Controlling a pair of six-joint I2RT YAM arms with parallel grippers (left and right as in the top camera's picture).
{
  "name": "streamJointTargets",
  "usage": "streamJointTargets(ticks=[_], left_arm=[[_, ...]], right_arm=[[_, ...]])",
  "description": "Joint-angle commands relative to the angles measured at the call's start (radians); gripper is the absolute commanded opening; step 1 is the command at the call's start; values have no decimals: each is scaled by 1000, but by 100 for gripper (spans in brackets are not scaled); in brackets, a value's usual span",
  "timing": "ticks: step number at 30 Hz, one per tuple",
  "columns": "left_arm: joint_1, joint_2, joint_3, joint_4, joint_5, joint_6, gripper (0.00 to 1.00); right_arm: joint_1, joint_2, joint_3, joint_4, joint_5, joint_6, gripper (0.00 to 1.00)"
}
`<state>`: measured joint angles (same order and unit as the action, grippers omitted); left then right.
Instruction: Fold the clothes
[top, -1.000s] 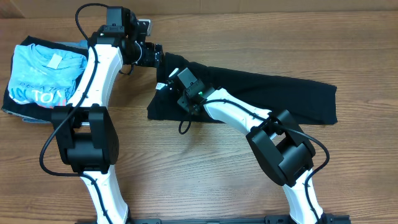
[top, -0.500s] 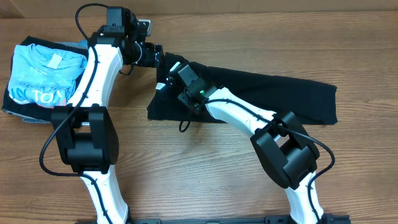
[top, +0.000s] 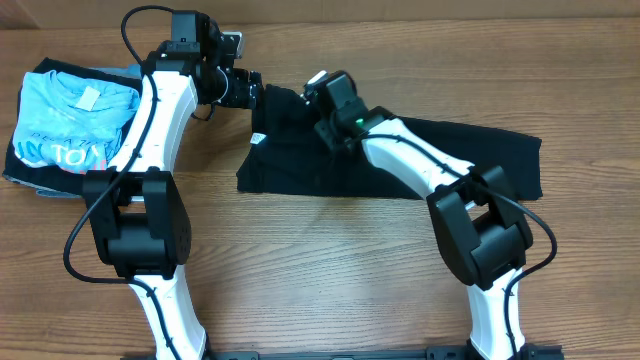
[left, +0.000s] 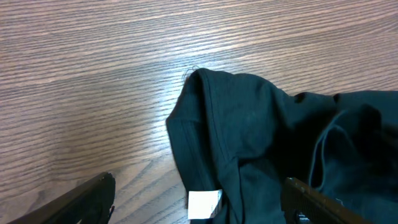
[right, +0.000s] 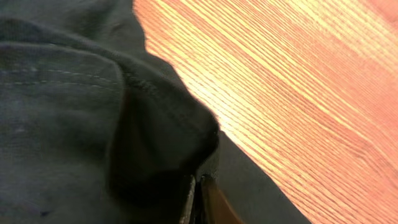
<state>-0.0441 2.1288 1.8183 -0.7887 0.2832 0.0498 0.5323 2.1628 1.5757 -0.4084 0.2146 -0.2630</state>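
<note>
Wood-grain tabletop (top: 330, 270) carried the plain black trousers, stretched from centre toward 3 o'clock. At 9 o'clock lay a folded light blue T-shirt (top: 70, 120). Near 12, the right gripper (right: 196, 186) was clamped on the black trousers' edge, while the left gripper (top: 252, 88) hung spread apart beside it. Such a thin pinch could slip when pulled, bunching the fold.
</note>
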Motion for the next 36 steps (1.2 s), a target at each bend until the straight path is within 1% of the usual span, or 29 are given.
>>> streamJointTargets(ticks=[1,2,3,4,7,10,11,12,13,14,16,17,18,19,21,24,30,32,36], left_arm=[[-1,-3,17,0,-5,-5,88],[-1,-3,17,0,-5,-5,88],[-1,-3,17,-1,-5,-5,88],[-1,-3,17,-1,-5,-5,88],[-2,-3,17,-2,-1,-5,88],[-2,-3,17,-16,-2,-4,89],[-2,-3,17,-23,5,-1,88],[-2,-3,17,-26,16,-1,81],[-3,-3,17,-27,36,5,71],[-5,-3,17,-27,69,23,58],[-13,-3,17,-26,88,51,27],[-17,-3,17,-25,87,60,14],[-22,-3,17,-24,87,63,5],[-28,-3,17,-24,88,63,4],[-50,-2,6,-26,89,63,4],[-89,9,-26,-11,83,105,4],[-126,81,-28,11,85,99,4],[-127,91,-28,13,84,100,4],[-127,92,-28,26,84,99,4]], right_arm=[[-31,-42,29,28,-106,6,25],[-36,-42,29,38,-104,6,30],[-41,-42,29,47,-104,6,32],[-51,-42,29,63,-103,12,33],[-93,-46,34,109,-93,168,33],[-143,-87,64,75,-227,209,34],[-159,-103,72,60,-230,235,34],[-172,-114,77,42,-241,237,34],[-183,-126,82,17,-271,231,34],[-193,-139,85,-18,-340,218,32],[-196,-151,87,-85,-519,184,23],[-196,-151,87,-108,-563,184,20],[-196,-150,86,-137,-602,184,15],[-196,-148,79,-179,-647,184,10],[-195,-140,66,-249,-689,163,4],[-184,-122,66,-279,-701,143,4],[-184,-56,65,-279,-748,143,4],[-181,-39,65,-270,-783,143,4],[-172,2,65,-248,-786,143,4]])
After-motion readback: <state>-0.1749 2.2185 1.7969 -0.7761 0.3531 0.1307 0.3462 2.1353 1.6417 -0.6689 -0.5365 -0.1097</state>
